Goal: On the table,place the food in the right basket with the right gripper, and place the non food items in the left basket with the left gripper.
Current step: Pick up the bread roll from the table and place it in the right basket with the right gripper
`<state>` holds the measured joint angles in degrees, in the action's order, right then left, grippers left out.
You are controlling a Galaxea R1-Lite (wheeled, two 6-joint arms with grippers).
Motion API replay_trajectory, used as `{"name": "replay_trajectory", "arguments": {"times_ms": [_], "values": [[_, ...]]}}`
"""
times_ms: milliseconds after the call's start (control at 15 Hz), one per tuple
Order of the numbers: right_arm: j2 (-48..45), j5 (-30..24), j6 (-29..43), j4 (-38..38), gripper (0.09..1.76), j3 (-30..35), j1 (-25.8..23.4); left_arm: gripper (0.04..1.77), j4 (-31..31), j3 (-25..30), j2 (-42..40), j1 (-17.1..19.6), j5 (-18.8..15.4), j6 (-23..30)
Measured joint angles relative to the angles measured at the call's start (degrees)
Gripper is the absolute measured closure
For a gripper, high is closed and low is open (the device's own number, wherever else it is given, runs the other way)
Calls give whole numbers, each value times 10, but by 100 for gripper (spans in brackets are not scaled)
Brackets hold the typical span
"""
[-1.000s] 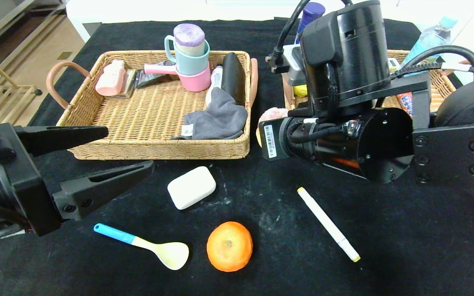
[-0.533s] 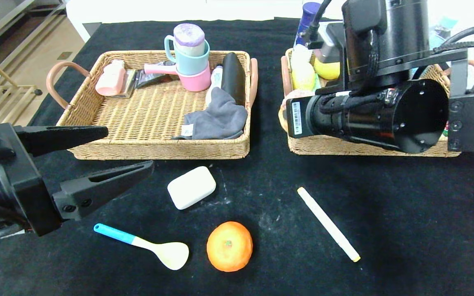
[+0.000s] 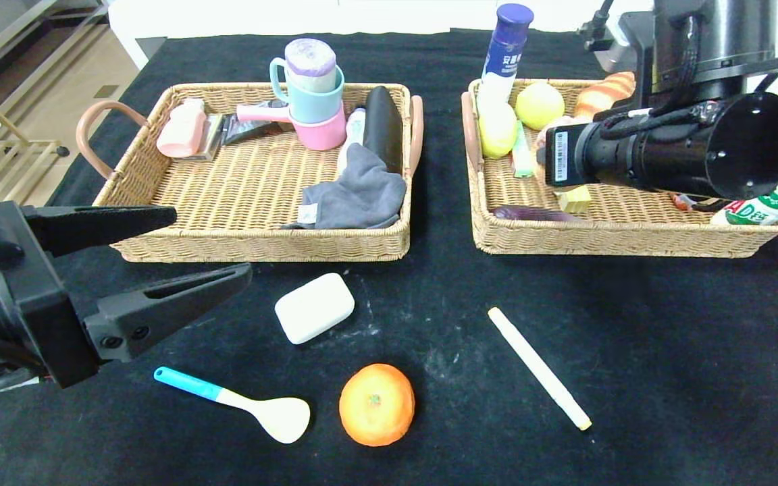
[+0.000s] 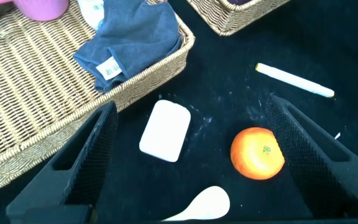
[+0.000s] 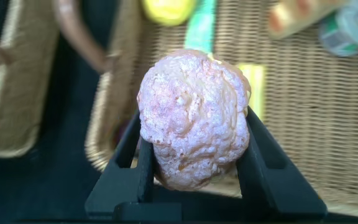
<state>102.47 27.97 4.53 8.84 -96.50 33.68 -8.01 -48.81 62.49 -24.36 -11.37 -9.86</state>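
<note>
My right gripper [image 5: 194, 124] is shut on a pink crumbly pastry [image 5: 193, 118] and holds it above the left part of the right basket [image 3: 618, 244]; in the head view the arm hides its fingers. My left gripper [image 3: 213, 243] is open and empty, low at the front left; in its wrist view [image 4: 191, 112] it sits above a white soap-like block [image 3: 314, 307] and an orange [image 3: 376, 404]. A blue-handled spoon [image 3: 240, 405] and a white marker pen [image 3: 539, 368] lie on the black table.
The left basket [image 3: 261, 248] holds stacked cups, a grey cloth, a black case and small toiletries. The right basket holds yellow fruit, a bottle, bread and packets. Bare black cloth lies between the baskets and at the front right.
My right arm has swung right and back with the pastry, from the gap between the baskets to above the right basket. The left gripper and the table items have not moved.
</note>
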Motion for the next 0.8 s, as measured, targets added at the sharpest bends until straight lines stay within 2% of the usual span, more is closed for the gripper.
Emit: {"name": "replay_trajectory", "arguments": {"times_ms": [400, 800], "values": [[-5, -26, -19, 1, 103, -6, -83, 9, 0, 1, 0, 0, -1, 0], [-8, -64, -30, -5, 103, -4, -131, 9, 0, 2, 4, 0, -1, 0]]}}
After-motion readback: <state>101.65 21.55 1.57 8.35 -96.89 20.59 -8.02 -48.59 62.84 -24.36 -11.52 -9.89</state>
